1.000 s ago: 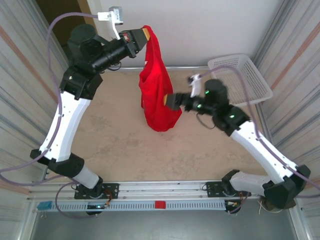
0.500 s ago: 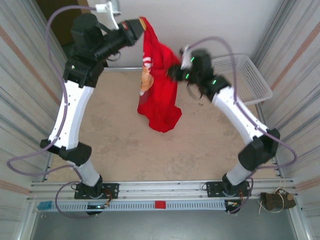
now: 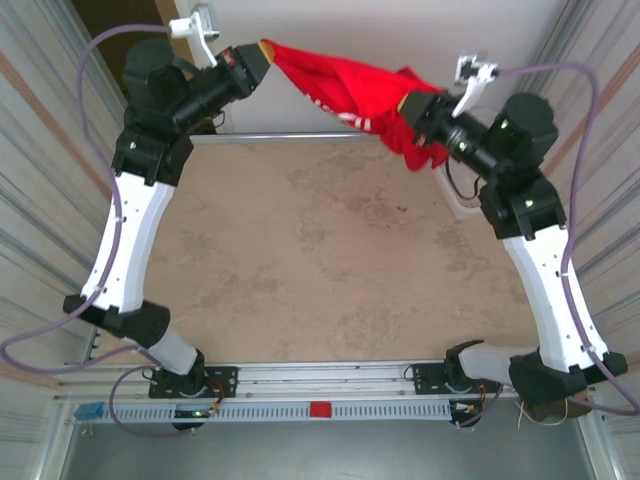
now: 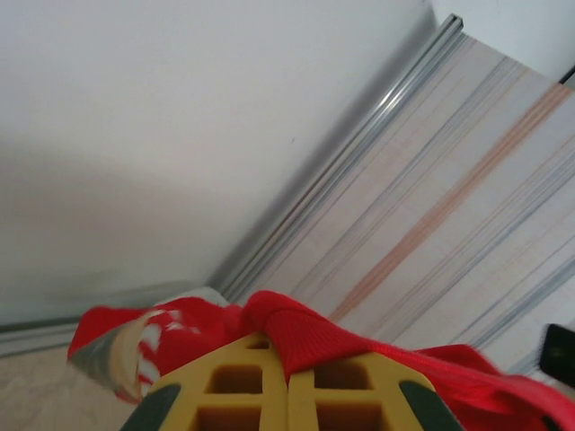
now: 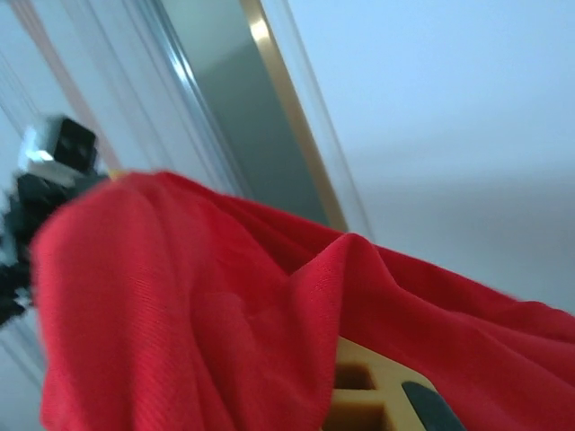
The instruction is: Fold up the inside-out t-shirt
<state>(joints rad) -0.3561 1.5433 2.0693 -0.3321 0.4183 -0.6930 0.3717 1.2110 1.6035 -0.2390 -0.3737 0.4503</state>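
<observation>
The left gripper (image 3: pixel 258 58) is raised at the far left, its jaws closed on one edge of the inside-out t-shirt (image 3: pixel 345 90). The right gripper (image 3: pixel 415 112) is raised at the far right, its jaws closed on the opposite part of the cloth. The t-shirt hangs stretched between both grippers, clear of the desk (image 3: pixel 330 260). In the left wrist view, red cloth is pinched between the yellow fingers (image 4: pixel 193 392).
</observation>
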